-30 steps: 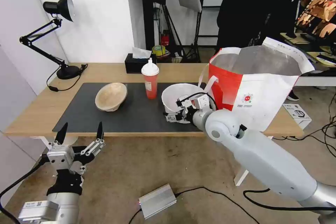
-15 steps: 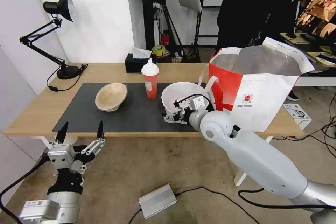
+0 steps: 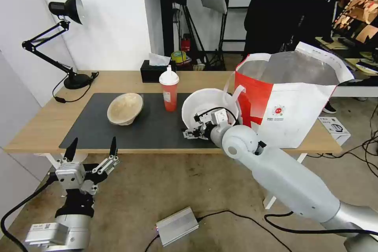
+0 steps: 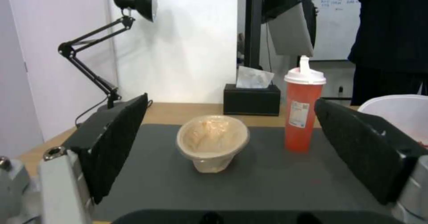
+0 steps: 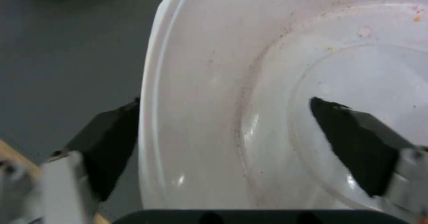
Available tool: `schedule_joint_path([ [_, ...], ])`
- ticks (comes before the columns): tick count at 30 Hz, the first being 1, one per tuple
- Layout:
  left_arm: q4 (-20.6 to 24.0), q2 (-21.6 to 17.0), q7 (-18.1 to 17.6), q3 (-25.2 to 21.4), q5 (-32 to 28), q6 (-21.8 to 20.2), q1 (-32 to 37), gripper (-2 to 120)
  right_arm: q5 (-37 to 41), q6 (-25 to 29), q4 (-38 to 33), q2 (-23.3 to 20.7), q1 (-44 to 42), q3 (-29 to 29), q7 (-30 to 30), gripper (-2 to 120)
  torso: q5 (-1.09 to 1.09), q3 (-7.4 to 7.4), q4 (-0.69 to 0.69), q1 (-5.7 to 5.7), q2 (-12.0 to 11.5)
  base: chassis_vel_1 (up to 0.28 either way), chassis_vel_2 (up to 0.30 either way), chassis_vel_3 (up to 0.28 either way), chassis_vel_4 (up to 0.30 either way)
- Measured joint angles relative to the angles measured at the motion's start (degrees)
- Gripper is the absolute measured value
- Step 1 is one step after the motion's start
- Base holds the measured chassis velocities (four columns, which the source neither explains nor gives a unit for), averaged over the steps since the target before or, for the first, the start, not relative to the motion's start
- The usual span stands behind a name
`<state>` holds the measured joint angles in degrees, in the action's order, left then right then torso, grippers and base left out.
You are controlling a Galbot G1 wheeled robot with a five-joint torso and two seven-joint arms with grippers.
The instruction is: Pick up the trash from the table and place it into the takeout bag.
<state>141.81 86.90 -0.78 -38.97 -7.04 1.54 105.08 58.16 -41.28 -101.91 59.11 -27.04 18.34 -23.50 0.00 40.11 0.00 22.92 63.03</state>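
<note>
The white round bowl [image 3: 208, 104] stands tilted on the dark mat [image 3: 149, 130], its opening turned toward me and its far side close to the takeout bag [image 3: 291, 102]. My right gripper [image 3: 193, 129] is open and straddles the bowl's near wall. In the right wrist view, one finger [image 5: 111, 140] is outside the rim and the other finger [image 5: 356, 140] is inside the bowl [image 5: 267, 67], which has orange specks. The red cup [image 3: 169, 90] and the beige pulp bowl [image 3: 125, 108] stand on the mat. My left gripper [image 3: 93, 141] is held open in front of the table's front edge, above the height of the table top.
A black desk lamp [image 3: 67, 8] and a black tissue box [image 3: 155, 71] stand along the back of the table [image 3: 39, 122]. A silver box [image 3: 177, 225] and cables lie on the floor. A small white box [image 3: 334, 128] lies beyond the bag.
The white bowl has tipped up further toward me and risen a little. My right arm has shifted slightly left. The left arm has stayed put.
</note>
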Motion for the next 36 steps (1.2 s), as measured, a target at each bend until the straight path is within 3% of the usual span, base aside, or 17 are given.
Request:
schedule_joint_path([
  [8, -0.3, 0.0, 0.0, 0.0, 0.0, 0.0, -0.2, 100, 0.1, 0.0, -0.4, -0.4, 0.0, 0.0, -0.1, 56, 0.00, 0.00, 0.00, 0.00, 0.0, 0.000, 0.000, 0.000, 0.000],
  [13, -0.5, 0.0, 0.0, 0.0, 0.0, 0.1, -0.2, 100, 0.3, 0.0, -0.8, -0.5, 0.0, -0.2, -0.3, 41, 0.00, 0.00, 0.00, 0.00, 0.0, 0.000, 0.000, 0.000, 0.000],
  [15, -0.5, 0.0, 0.0, 0.0, 0.0, 0.1, -0.2, 100, 0.3, 0.0, -0.8, -0.5, 0.0, -0.2, -0.3, 41, 0.00, 0.00, 0.00, 0.00, 0.0, 0.000, 0.000, 0.000, 0.000],
  [16, -0.5, 0.0, 0.0, 0.0, 0.0, 0.1, -0.3, 100, 0.3, 0.0, -0.8, -0.5, 0.1, -0.3, -0.3, 31, 0.00, 0.00, 0.00, 0.00, 0.0, 0.000, 0.000, 0.000, 0.000],
  [19, -0.6, 0.0, 0.0, 0.0, 0.0, 0.1, -0.3, 100, 0.6, 0.0, -1.3, -0.9, 0.2, -0.4, -0.5, 17, 0.00, 0.00, 0.00, 0.00, 0.0, 0.000, 0.000, 0.000, 0.000],
  [36, -0.4, -0.1, 0.0, -0.1, -0.1, 0.2, -0.3, 100, 0.8, 0.0, -1.6, -1.3, -0.1, -1.3, -1.2, 13, 0.00, 0.00, 0.00, 0.00, 0.0, 0.000, 0.000, 0.000, 0.000],
])
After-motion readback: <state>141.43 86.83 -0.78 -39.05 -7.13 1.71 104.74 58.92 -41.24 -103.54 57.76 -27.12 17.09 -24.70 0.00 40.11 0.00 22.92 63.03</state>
